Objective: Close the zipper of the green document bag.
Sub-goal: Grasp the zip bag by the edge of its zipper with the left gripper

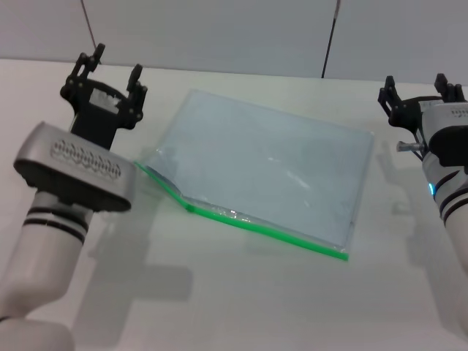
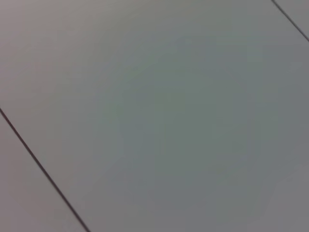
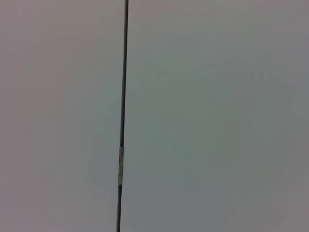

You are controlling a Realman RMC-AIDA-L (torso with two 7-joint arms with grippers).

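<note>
1. The head view alone shows the bag (image 1: 267, 172), lying flat on the white table (image 1: 241, 300) between the two arms, its long sides slanting across the table.
2. The zipper (image 1: 256, 221) runs along the bag's near edge; toward its left end the bag's mouth gapes a little. A small bright spot on the strip may be the slider, but I cannot tell.
3. The left gripper (image 1: 113, 64) hovers just left of the bag's far corner, jaws spread, holding nothing.
4. The right gripper (image 1: 415, 86) hangs to the right of the bag, apart from it, jaws also spread and empty.
5. Both wrist views show only pale wall panels crossed by a thin dark seam.
6. Behind the table stands a light grey panelled wall (image 1: 219, 29).
</note>
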